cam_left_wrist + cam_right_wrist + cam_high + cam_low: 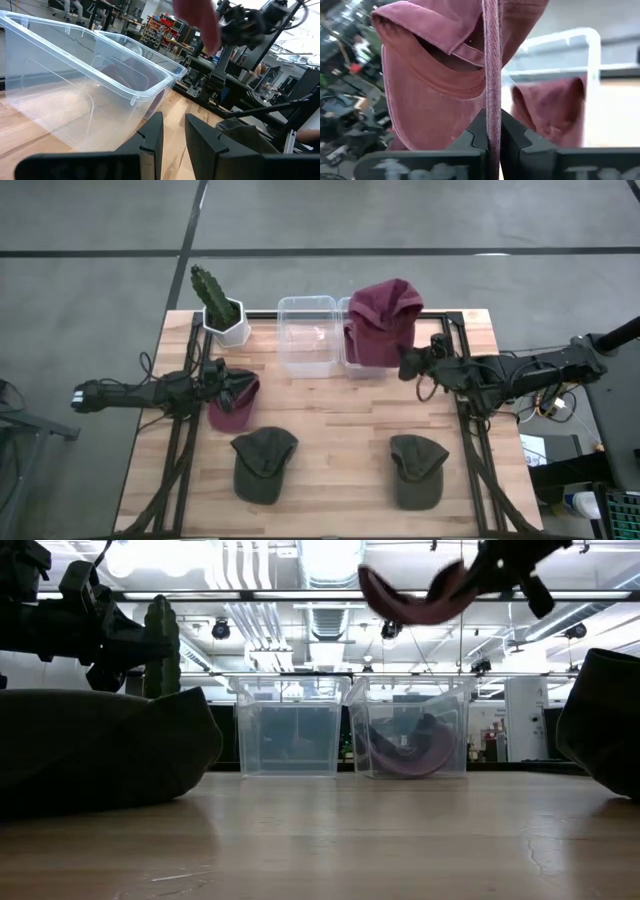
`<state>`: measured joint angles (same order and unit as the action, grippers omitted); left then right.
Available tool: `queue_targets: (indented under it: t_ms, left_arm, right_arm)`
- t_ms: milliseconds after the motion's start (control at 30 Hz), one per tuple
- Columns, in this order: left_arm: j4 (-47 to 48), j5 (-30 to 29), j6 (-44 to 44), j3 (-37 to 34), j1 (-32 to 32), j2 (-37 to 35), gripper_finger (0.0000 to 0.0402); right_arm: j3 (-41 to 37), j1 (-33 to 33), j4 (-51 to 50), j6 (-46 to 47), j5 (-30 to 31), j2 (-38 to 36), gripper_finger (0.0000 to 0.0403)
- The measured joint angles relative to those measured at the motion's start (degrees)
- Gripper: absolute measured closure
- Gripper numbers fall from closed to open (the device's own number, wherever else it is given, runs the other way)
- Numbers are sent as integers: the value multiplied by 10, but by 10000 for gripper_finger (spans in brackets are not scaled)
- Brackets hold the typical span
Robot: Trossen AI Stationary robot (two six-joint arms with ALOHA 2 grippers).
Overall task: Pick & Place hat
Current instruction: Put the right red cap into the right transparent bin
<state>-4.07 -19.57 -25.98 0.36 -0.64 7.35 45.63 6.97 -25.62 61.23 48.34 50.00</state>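
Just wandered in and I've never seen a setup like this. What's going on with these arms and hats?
The right pincer is holding a maroon fabric cap in the air above the right-hand clear plastic bin, which already has a maroon cap inside. The left pincer sits, open, over another maroon cap on the wooden table. Two dark green caps wait on the table. The left-hand clear bin looks empty.

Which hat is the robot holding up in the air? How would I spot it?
Find the two clear bins at the table's far edge. Above the right-hand one, the right tool holds a maroon hat up off the table. The other maroon hat lies on the table, and the two green hats lie flat near the front.
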Motion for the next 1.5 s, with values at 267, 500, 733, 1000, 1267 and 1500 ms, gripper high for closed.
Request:
queue_targets:
  t_ms: [267,500,733,1000,1267,1500]
  left_arm:
    - [0,0,-7,0,0,0,328]
    - [0,2,-12,0,0,0,328]
    - [0,2,-12,0,0,0,328]
    - [0,2,-11,0,0,0,328]
    - [0,2,-11,0,0,0,328]
    - [1,2,-11,0,0,0,328]
  right_arm:
    - [8,-151,-11,-38,-168,12,390]
    - [25,-235,-17,-62,-286,51,390]
    - [56,-262,-74,-65,-305,108,390]
    - [114,-288,-116,-110,-303,159,390]
    - [147,-288,-145,-121,-303,214,390]
    - [159,-288,-148,-123,-303,233,390]
